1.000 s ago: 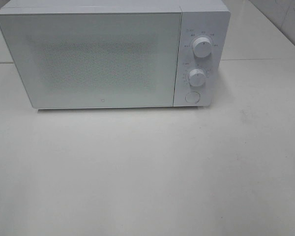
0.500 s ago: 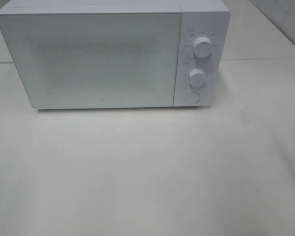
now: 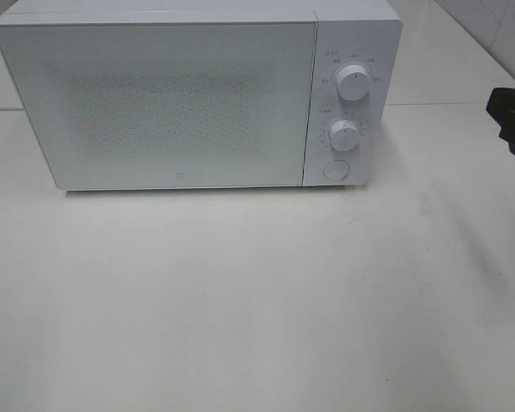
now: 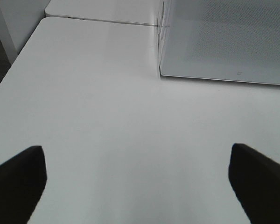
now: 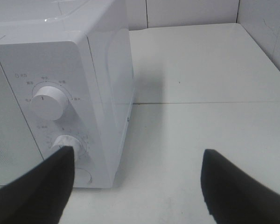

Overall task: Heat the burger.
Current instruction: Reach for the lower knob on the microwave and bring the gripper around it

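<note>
The white table (image 3: 257, 300) fills the lower half of the exterior view and carries nothing in front of the oven. The microwave (image 3: 360, 34) stands across the upper part of that frame. Its door (image 3: 163, 103) is shut and takes up the upper left and centre. The speckled panel is too pale to show what is inside.

The right gripper (image 5: 137, 156) shows as a dark shape at the right edge of the exterior view, level with the controls and apart from the oven's side. In its own wrist view the fingers are spread with nothing between them. The left gripper (image 4: 136, 151) is absent from the exterior view. Its wrist camera shows both fingers wide apart over bare table, empty, with the door's near corner ahead.

On the control strip, upper right of centre, the upper knob (image 3: 353, 84) sits above the lower knob (image 3: 344, 135), and the round button (image 3: 334, 170) sits below both.

The burger appears in no view. It may be behind the shut door, but I cannot tell.

As to progress, if the burger is inside, loading and closing are done and setting the knobs remains, likely for the right arm. If not, everything is yet to do.
</note>
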Available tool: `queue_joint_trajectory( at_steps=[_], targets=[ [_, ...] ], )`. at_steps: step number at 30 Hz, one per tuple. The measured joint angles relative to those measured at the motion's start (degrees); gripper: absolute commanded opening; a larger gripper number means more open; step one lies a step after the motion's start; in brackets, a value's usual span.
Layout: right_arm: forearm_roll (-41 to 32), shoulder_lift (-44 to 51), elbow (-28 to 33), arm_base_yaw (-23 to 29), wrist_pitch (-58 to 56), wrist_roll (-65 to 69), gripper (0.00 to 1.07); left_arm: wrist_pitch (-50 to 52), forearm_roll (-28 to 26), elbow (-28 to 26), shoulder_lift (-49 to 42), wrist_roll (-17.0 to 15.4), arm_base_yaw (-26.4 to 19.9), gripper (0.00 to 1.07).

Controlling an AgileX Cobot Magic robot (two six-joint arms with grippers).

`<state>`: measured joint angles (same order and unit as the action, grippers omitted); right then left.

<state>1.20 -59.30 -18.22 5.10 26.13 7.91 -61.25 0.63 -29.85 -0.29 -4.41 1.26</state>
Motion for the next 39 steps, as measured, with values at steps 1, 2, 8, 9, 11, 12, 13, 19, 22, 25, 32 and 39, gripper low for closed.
queue_joint_trajectory(
  at_steps=[1,2,8,9,11,12,13,19,22,25,32,39],
  targets=[
    [0.0,0.0,0.0,0.0,0.0,0.0,0.75,0.0,0.0,0.0,0.0,0.0,0.0,0.98],
    [0.0,-2.5,0.0,0.0,3.6,0.0,0.75,0.0,0.0,0.0,0.0,0.0,0.0,0.98],
    [0.0,-9.1,0.0,0.0,12.6,0.0,0.75,0.0,0.0,0.0,0.0,0.0,0.0,0.98],
    [0.0,-9.1,0.0,0.0,12.6,0.0,0.75,0.0,0.0,0.0,0.0,0.0,0.0,0.98],
    [0.0,-10.9,0.0,0.0,14.5,0.0,0.75,0.0,0.0,0.0,0.0,0.0,0.0,0.98],
    [0.0,-12.9,0.1,0.0,16.5,0.0,0.75,0.0,0.0,0.0,0.0,0.0,0.0,0.98],
    [0.0,-13.9,0.5,0.0,17.8,-0.1,0.75,0.0,0.0,0.0,0.0,0.0,0.0,0.98],
    [-3.3,-18.4,2.6,3.4,25.6,-3.0,0.75,0.0,0.0,0.0,0.0,0.0,0.0,0.98],
    [-8.7,-21.2,3.2,7.4,28.5,-8.2,0.75,0.0,0.0,0.0,0.0,0.0,0.0,0.98],
    [-16.2,-24.4,3.2,12.8,30.9,-14.7,0.75,0.0,0.0,0.0,0.0,0.0,0.0,0.98],
    [-30.7,-29.3,3.2,25.3,40.3,-21.7,0.75,0.0,0.0,0.0,0.0,0.0,0.0,0.98],
    [-39.6,-34.1,3.2,33.9,42.9,-22.3,0.75,0.0,0.0,0.0,0.0,0.0,0.0,0.98]
  ],
)
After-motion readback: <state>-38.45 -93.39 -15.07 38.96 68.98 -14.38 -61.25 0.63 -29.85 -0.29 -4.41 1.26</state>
